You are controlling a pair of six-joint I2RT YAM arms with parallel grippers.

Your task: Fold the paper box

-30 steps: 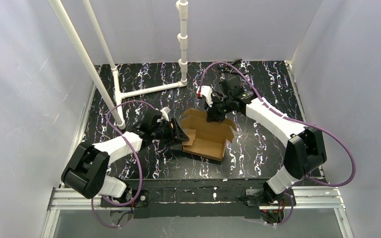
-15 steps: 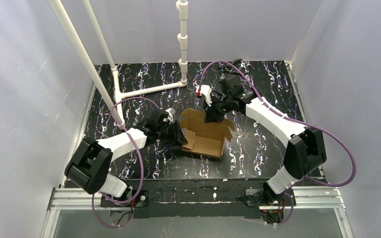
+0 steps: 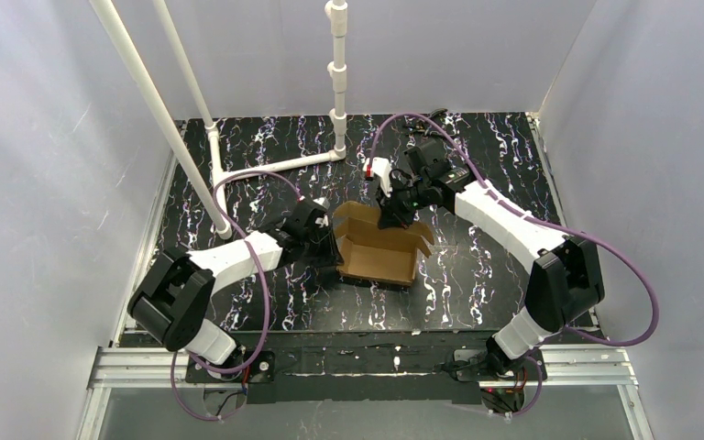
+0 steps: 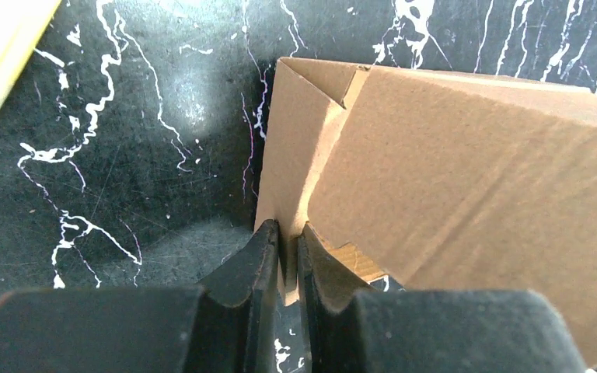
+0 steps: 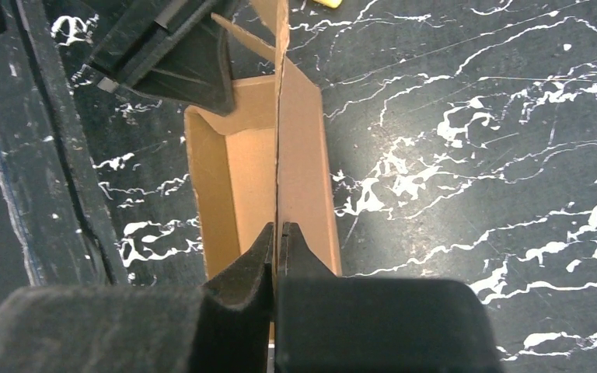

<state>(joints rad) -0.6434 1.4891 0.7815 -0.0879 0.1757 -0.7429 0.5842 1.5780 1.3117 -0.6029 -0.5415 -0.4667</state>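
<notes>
The paper box (image 3: 380, 252) is plain brown cardboard, partly formed, lying open-topped on the black marbled table (image 3: 477, 275) at its middle. My left gripper (image 3: 330, 246) is at the box's left end. In the left wrist view this gripper (image 4: 288, 233) is shut on the edge of an upright side flap of the box (image 4: 451, 171). My right gripper (image 3: 390, 218) reaches the box's far wall from above. In the right wrist view it (image 5: 277, 229) is shut on the thin top edge of that wall, with the box's inside (image 5: 245, 179) to its left.
A white pipe frame (image 3: 275, 165) lies at the back left, and an upright pipe (image 3: 337, 73) rises behind the box. Part of the frame (image 4: 0, 54) shows at the left wrist view's top left corner. White walls enclose the table on three sides.
My left gripper has moved down at the box's left end and closed on its side flap, which now stands up. The right gripper has kept its hold on the far wall.
</notes>
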